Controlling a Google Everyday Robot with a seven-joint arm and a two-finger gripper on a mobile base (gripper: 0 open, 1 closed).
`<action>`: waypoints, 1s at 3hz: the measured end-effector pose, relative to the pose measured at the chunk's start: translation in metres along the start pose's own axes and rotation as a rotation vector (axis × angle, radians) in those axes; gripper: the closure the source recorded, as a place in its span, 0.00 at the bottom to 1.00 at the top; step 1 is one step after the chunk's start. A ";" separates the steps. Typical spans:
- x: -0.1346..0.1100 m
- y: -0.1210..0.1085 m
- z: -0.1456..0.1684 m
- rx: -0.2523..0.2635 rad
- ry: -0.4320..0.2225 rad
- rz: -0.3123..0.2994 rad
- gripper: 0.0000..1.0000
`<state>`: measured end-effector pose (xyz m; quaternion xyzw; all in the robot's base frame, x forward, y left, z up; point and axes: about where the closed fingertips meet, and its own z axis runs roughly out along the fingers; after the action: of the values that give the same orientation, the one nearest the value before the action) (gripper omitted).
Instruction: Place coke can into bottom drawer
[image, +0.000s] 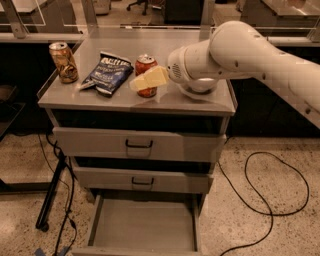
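The white arm (240, 50) is one of the biggest things in view. It reaches in from the right edge and bends over the right half of the cabinet top. Its thick round wrist sits just above the steel surface.

The grey cabinet (200, 106) stands on a speckled floor (260, 235) and has three drawers. The top drawer (100, 144) and the middle drawer (100, 177) are both pushed in, and each carries a black handle. The bottom drawer (145, 225) is pulled out toward the camera. It is a wide flat tray with low sides, and its inside is bare.

A black cable (272, 212) loops over the floor to the right of the cabinet. Thinner cords and a dark stand leg lie on the left.

On the cabinet top, a dark blue chip bag (107, 74) lies flat, left of centre. A gold-brown can (63, 62) stands upright at the left edge, well apart from the bag.

The coke can (145, 64) stands upright on the cabinet top just right of the bag, not in any drawer. Its silver top and red upper body show.

The gripper (139, 82), pale yellow, points left from the wrist and crosses in front of the can's middle, hiding part of the label. Whether it is spread, closed, or clamped on the can cannot be told. Whether it touches the can cannot be told either.
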<state>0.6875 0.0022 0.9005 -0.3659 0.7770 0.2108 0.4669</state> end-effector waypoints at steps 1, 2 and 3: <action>-0.001 0.000 0.000 0.000 -0.001 -0.001 0.00; -0.001 0.014 0.022 -0.028 -0.045 0.026 0.00; -0.021 0.025 0.044 -0.065 -0.119 0.016 0.00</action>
<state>0.6996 0.0560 0.8972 -0.3614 0.7435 0.2611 0.4983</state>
